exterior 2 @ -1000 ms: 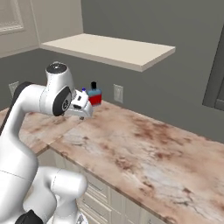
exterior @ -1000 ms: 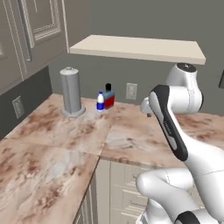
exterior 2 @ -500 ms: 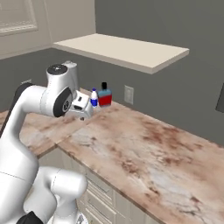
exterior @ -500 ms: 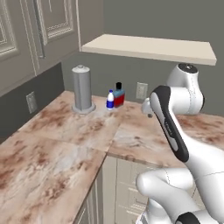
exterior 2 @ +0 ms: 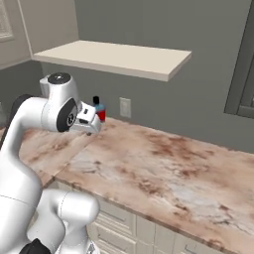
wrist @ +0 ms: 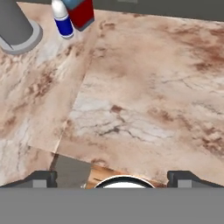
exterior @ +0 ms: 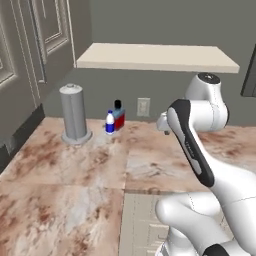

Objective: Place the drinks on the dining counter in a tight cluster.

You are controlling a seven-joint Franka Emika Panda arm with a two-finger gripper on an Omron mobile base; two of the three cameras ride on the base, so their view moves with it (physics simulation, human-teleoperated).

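The small blue-and-white bottle [exterior: 110,123] stands upright on the marbled table [exterior: 65,170], near the back wall. Just behind it, touching or nearly so, stands the red-and-blue container [exterior: 118,118] with a dark top. To their left, slightly apart, is a tall grey cylinder [exterior: 73,114] on a round base. A cream shelf [exterior: 155,56] hangs on the wall above, and a wall outlet [exterior: 143,106] sits right of the container.

The end effector [wrist: 112,177] hangs above bare table, well apart from both drinks; its fingertips [wrist: 41,177] are spread wide with nothing between them. In the hand view the bottle [wrist: 63,21] and container [wrist: 82,12] sit at the upper left
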